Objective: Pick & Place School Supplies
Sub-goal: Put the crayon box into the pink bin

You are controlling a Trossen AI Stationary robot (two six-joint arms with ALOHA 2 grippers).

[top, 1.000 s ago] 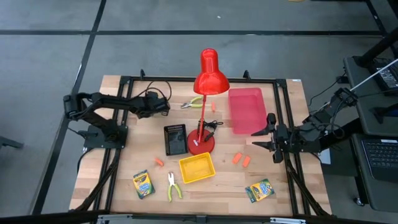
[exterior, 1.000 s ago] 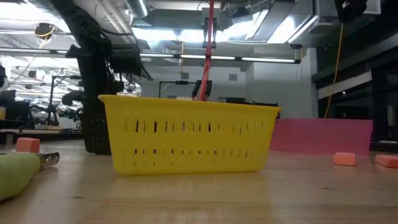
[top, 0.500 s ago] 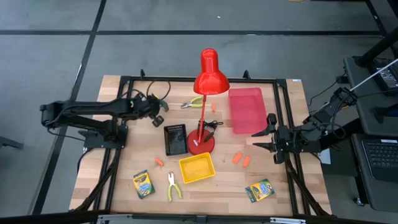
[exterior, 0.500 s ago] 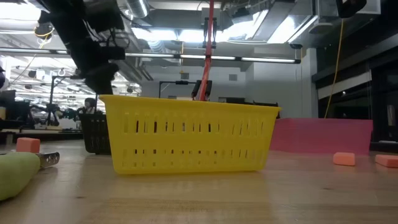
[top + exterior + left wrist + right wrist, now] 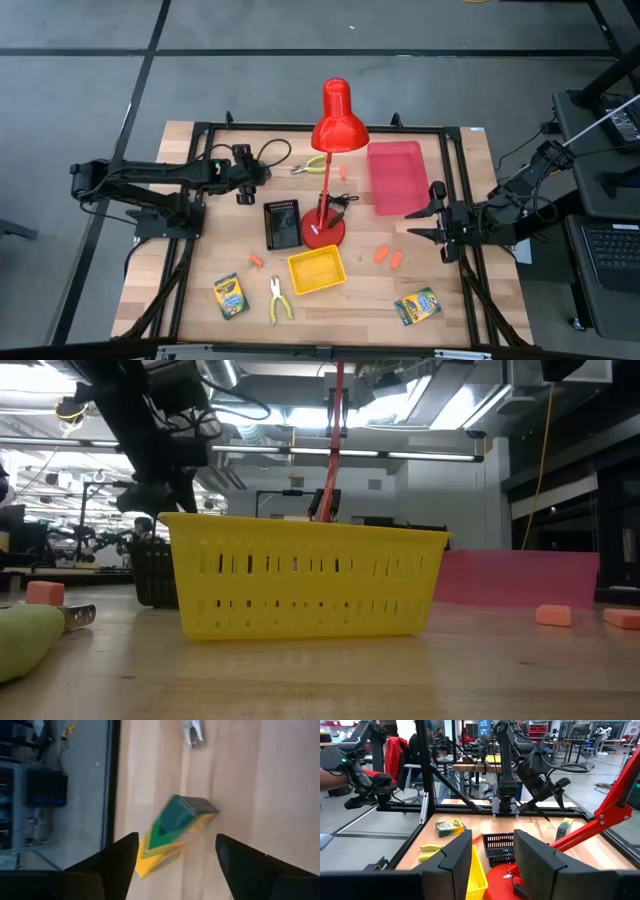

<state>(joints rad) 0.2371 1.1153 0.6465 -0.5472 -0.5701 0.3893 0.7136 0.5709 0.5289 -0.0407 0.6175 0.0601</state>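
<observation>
Crayon box point(image 5: 175, 832) sits under my left jaws, which are apart, on the bench point(image 5: 280, 780) short of the black tray point(image 5: 282, 224); it looks tilted, perhaps tumbling, so it may settle outside any tray.

Robotics lab: other robot arms point(image 5: 520, 760), workbenches

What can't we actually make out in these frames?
1. Left wrist view: crayon box motion-blurred; landed or airborne, unclear.
2. Left wrist view: pliers cut off by the picture edge.
3. Low view: yellow tray hides most of the black tray and the table behind.
</observation>
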